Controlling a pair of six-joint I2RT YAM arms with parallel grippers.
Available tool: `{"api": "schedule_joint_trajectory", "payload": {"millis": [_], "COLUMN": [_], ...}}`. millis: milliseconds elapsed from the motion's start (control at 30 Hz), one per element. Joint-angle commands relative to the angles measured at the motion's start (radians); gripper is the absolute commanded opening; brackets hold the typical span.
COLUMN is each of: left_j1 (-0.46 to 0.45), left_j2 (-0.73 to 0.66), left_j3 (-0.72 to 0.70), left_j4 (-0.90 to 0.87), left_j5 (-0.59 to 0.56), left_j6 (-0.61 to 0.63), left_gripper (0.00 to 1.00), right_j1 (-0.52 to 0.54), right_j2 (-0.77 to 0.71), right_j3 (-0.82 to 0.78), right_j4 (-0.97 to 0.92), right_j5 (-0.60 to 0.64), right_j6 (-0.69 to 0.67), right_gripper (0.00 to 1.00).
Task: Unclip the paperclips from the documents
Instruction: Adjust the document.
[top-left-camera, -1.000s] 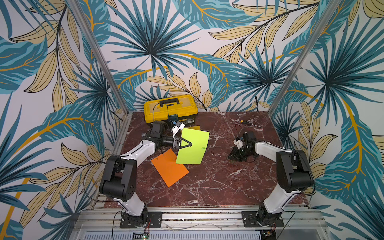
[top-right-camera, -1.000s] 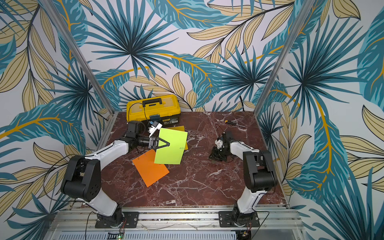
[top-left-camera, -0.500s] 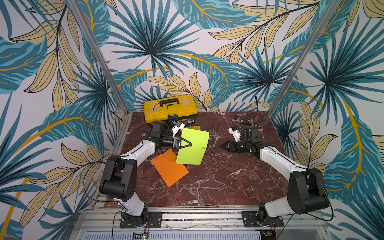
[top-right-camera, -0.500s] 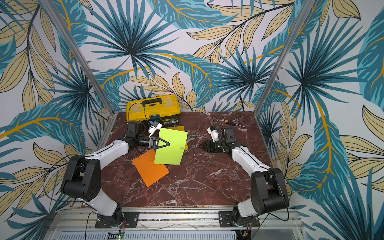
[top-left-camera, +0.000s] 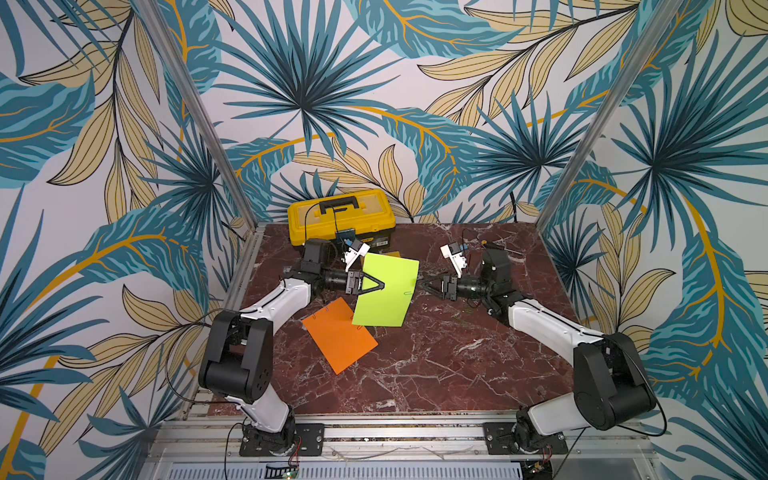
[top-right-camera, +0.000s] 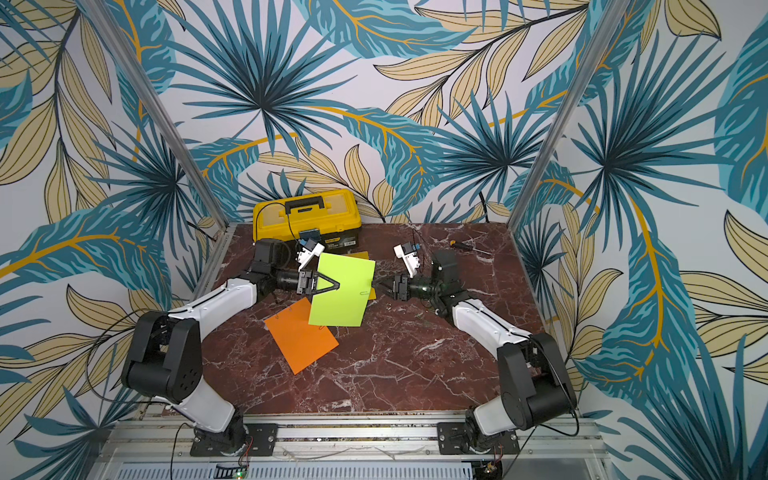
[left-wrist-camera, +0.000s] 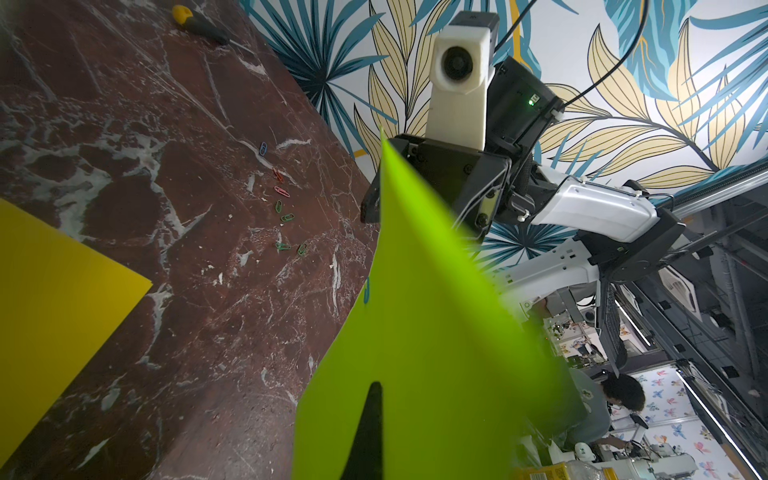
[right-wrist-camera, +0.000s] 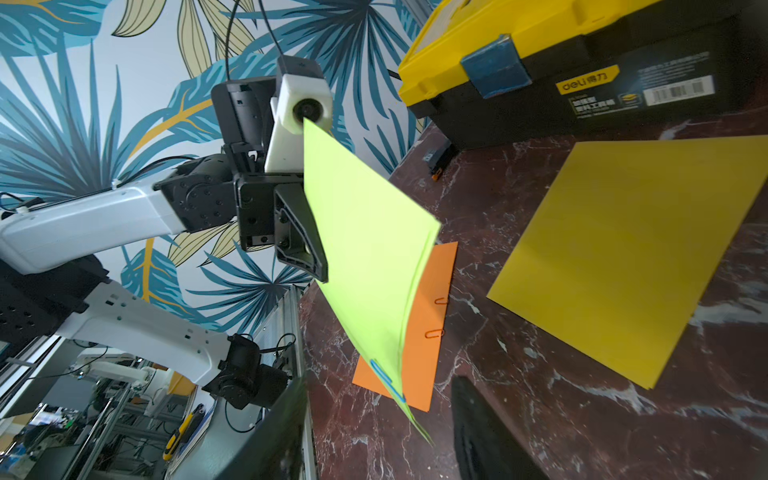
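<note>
Looking across the bench (top-left-camera: 436, 365), I see the big change is my right arm (top-left-camera: 548, 320): a second ago it was folded low on its own side, and now it reaches level toward the middle. The lime green sheet (top-left-camera: 390, 299) has not moved. The left end effector (top-left-camera: 376, 284) keeps it pinched tight and lifted clear of the orange sheet (top-left-camera: 338, 336), while the yellow sheet (right-wrist-camera: 623, 257) lies flat by the toolbox (top-left-camera: 340, 214). The right end effector (top-left-camera: 423, 285) has spread its jaws and holds nothing; the lifted sheet's free edge sits at their mouth. A blue paperclip (right-wrist-camera: 386, 380) rides that edge, just ahead of the jaws, so I judge the next pull is lined up. Loose paperclips (left-wrist-camera: 284, 208) already lie on the bench; two red paperclips (right-wrist-camera: 434, 332) remain on the orange sheet.
</note>
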Motion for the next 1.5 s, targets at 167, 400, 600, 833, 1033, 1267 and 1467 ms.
{"api": "schedule_joint_trajectory", "payload": {"millis": [167, 400, 600, 833, 1033, 1267, 1467], "left_j1": [-0.012, -0.015, -0.017, -0.017, -0.017, -0.016, -0.016], "left_j2": [0.003, 0.006, 0.014, 0.016, 0.016, 0.005, 0.003], "left_j3": [0.043, 0.034, 0.023, 0.028, 0.025, 0.017, 0.025], "left_j4": [0.018, 0.019, 0.018, 0.019, 0.019, 0.019, 0.019], "left_j5": [0.014, 0.018, 0.019, 0.006, 0.005, -0.005, -0.011], "left_j6": [-0.011, -0.015, -0.014, -0.018, -0.031, -0.029, -0.028], "left_gripper": [0.00, 0.00, 0.00, 0.00, 0.19, 0.02, 0.00], "right_j1": [0.053, 0.069, 0.071, 0.073, 0.071, 0.069, 0.068], "right_j2": [0.076, 0.119, 0.149, 0.160, 0.158, 0.162, 0.146], "right_j3": [0.024, 0.033, 0.038, 0.035, 0.042, 0.093, 0.108], "right_j4": [0.097, 0.271, 0.382, 0.368, 0.365, 0.227, 0.103], "right_j5": [-0.018, -0.036, -0.065, -0.058, -0.032, -0.053, -0.072], "right_j6": [0.042, 0.160, 0.248, 0.252, 0.261, 0.195, 0.125], "right_gripper": [0.57, 0.52, 0.32, 0.03, 0.00, 0.03, 0.23]}}
